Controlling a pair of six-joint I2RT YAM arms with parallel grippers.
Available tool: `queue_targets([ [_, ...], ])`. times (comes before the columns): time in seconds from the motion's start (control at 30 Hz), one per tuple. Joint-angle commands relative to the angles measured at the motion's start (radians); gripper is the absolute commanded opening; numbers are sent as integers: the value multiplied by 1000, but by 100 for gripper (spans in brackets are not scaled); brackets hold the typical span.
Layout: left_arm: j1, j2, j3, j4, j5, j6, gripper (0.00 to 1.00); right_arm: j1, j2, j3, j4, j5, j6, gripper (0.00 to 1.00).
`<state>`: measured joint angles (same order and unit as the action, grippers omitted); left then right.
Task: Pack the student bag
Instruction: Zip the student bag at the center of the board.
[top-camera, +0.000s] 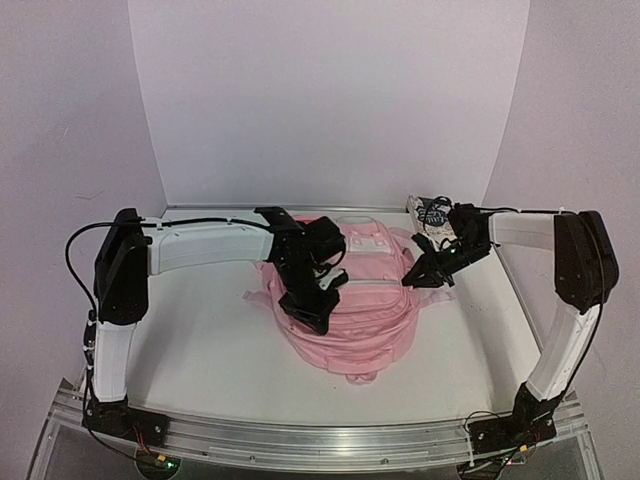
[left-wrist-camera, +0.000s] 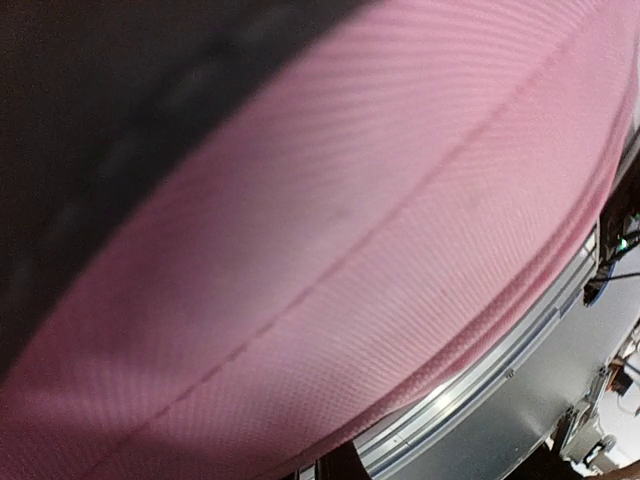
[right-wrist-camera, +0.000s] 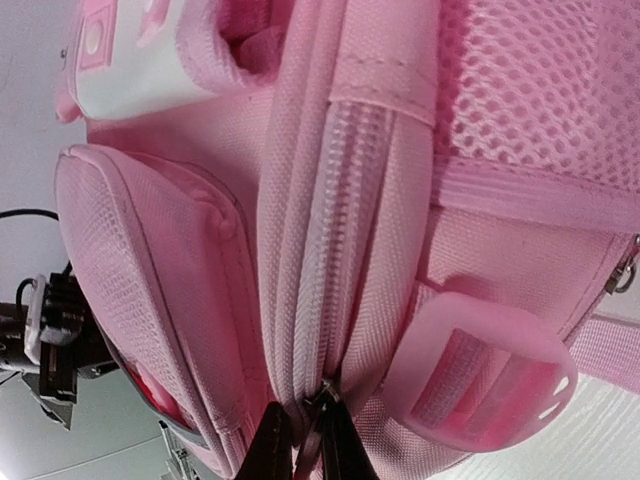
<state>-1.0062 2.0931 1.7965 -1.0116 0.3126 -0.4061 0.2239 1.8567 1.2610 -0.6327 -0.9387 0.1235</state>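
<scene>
Near edge: aluminium rail (top-camera: 330, 437) carrying both arm bases; white table (top-camera: 200, 340) beyond.

Mid-table, centre: student bag (top-camera: 360, 300), pink, lying flat, pocketed front apparently uppermost.

On the bag's near-left part: left gripper (top-camera: 306, 303), pressed down into the fabric, fingers shut tight. Wrist view filled with pink weave; no telling whether a fold is pinched.

At the bag's right flank: right gripper (top-camera: 413, 277), fingers drawn almost together on the small metal zip pull (right-wrist-camera: 322, 396) at the end of the main zip (right-wrist-camera: 335, 250). Zip closed along all its visible length.

Far right corner: small printed packet (top-camera: 433, 213), apart from the bag, not yet packed.

Step in hand, by judgement: opening of the main compartment, with the bag pinned from the left and the puller taken from the right.

Next move, by judgement: steady draw along the zip's curve, firm pinch on the small puller, downward hold from the left against sliding.
</scene>
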Motion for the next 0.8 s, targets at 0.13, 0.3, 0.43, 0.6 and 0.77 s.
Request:
queue_targets([
  [0.13, 51, -42, 47, 161, -204, -65, 0, 180, -75, -79, 234, -81, 224, 0],
  [0.3, -3, 76, 210, 168, -189, -91, 0, 241, -103, -126, 383, -63, 341, 0],
  [0.43, -6, 214, 430, 150, -155, -69, 0, 260, -116, -133, 390, -60, 349, 0],
  [0.6, -9, 304, 591, 152, -118, -70, 0, 281, -123, -138, 398, -51, 362, 0],
  [0.77, -31, 268, 511, 196, -63, -51, 0, 287, -109, -116, 409, -46, 382, 0],
])
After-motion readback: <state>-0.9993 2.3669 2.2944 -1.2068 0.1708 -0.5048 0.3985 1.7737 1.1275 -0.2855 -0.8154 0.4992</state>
